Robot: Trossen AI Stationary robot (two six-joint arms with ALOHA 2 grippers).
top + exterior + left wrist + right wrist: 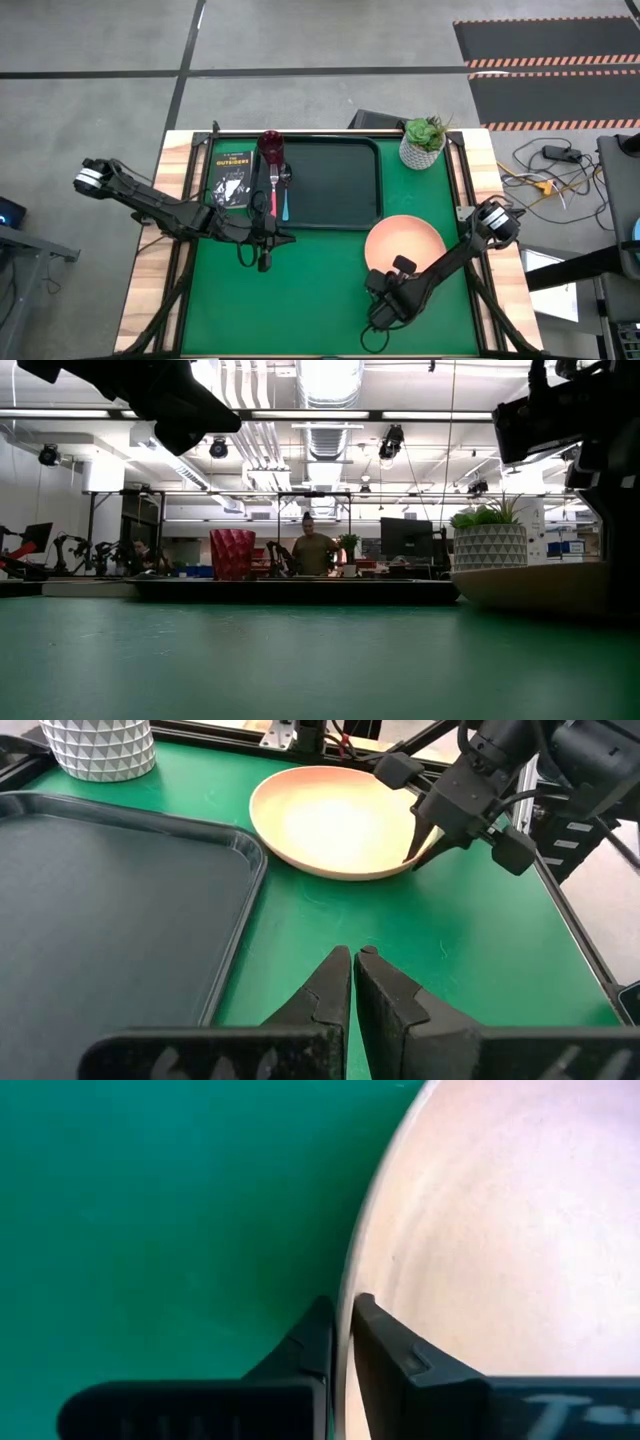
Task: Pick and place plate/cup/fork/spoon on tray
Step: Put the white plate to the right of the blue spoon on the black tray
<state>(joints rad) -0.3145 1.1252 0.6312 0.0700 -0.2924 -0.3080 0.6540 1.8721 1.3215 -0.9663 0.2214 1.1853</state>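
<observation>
The peach-orange plate [405, 243] lies on the green mat to the right of the dark tray [345, 190]. My right gripper [398, 268] is shut on the plate's near rim. The dark red cup [271, 147] stands in the tray's far left corner. The pink-handled fork [273, 183] and the blue-handled spoon [284, 203] lie side by side on the tray's left part. My left gripper [285, 238] is shut and empty just off the tray's near left corner, above the mat [353, 956]. My right gripper pinches the plate's near rim [347, 1285], with one finger [385, 1342] inside the plate and one finger [310, 1338] outside it. The fingers slant down at it from the table's near side [415, 845]. Whether the rim is raised off the mat, I cannot tell.
A black book [232, 178] lies left of the tray. A white pot with a green plant [424, 143] stands at the far right, beyond the plate. Open green mat [320, 290] lies between the two grippers. People show in the room behind the table [312, 550].
</observation>
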